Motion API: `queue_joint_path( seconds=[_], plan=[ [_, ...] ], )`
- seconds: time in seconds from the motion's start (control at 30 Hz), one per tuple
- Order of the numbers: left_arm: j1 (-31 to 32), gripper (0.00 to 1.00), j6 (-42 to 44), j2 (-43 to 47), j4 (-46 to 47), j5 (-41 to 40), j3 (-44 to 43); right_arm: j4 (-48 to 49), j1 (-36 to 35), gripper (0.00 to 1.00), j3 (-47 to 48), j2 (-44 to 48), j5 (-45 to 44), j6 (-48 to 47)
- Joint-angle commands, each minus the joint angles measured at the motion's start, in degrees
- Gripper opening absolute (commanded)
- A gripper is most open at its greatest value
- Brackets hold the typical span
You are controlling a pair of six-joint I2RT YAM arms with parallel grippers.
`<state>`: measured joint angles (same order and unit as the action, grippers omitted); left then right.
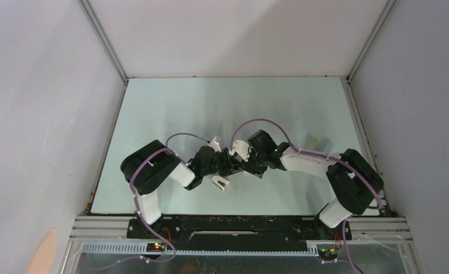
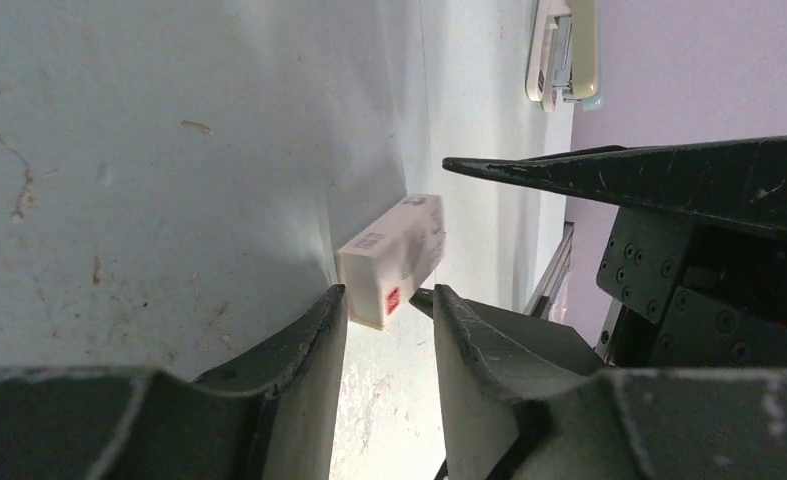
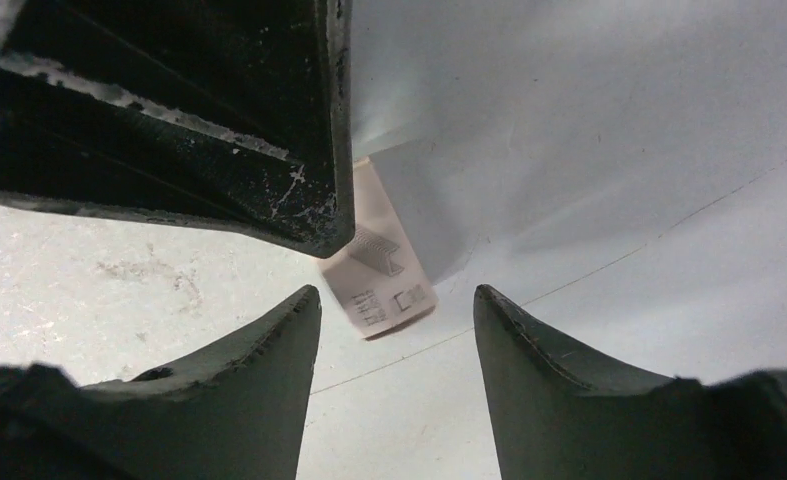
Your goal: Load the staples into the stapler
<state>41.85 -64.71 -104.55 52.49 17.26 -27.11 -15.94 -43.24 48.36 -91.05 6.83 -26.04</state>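
Black arms [image 1: 153, 168], white link shells; lilac cables [image 1: 256, 120]; scuffed tapered black jaws; hex screws [image 2: 629, 250].

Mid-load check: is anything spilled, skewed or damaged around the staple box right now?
Nothing is spilled or damaged. The staple box lies flat on the table, closed as far as shows. The only oddity is that the left gripper and right gripper, both open, crowd over it together.

Pale mint table [image 1: 170, 114], pretty scuffed and scratched up close. Three things sitting on it: the little white staples box [image 3: 384, 270] lying flat near the middle, the stapler [image 1: 315, 142] out around 3 o'clock, and a white U-shaped piece just in front of the left gripper.
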Motion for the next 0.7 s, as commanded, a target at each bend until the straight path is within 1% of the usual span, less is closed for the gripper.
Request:
queue_joint_path(
  seconds=[0.0, 0.13, 0.33, 0.43, 0.67],
  plan=[
    [-0.4, 0.41, -1.33, -1.06, 3.53, 0.85, -0.84, -1.33, -0.16, 0.59, 2.19, -0.85, 0.26, -1.53],
    [-0.6, 0.4, -2.44, -1.61, 5.08, 0.84, -0.58, -2.71, -0.33, 0.55, 2.98, -1.63, 1.08, -1.58],
    [-0.6, 0.4, -3.45, -1.77, 6.43, 0.91, -0.27, -2.95, -0.35, 0.52, 3.32, -1.97, 1.16, -1.62],
    [-0.61, 0.39, -4.3, -2.33, 7.63, 1.17, -0.23, -3.09, -0.26, 0.49, 3.62, -2.08, 1.43, -1.65],
    [-0.57, 0.38, -6.09, -4.03, 9.97, 1.62, -0.04, -3.39, -0.59, 0.46, 3.94, -2.23, 2.03, -1.51]
  ],
)
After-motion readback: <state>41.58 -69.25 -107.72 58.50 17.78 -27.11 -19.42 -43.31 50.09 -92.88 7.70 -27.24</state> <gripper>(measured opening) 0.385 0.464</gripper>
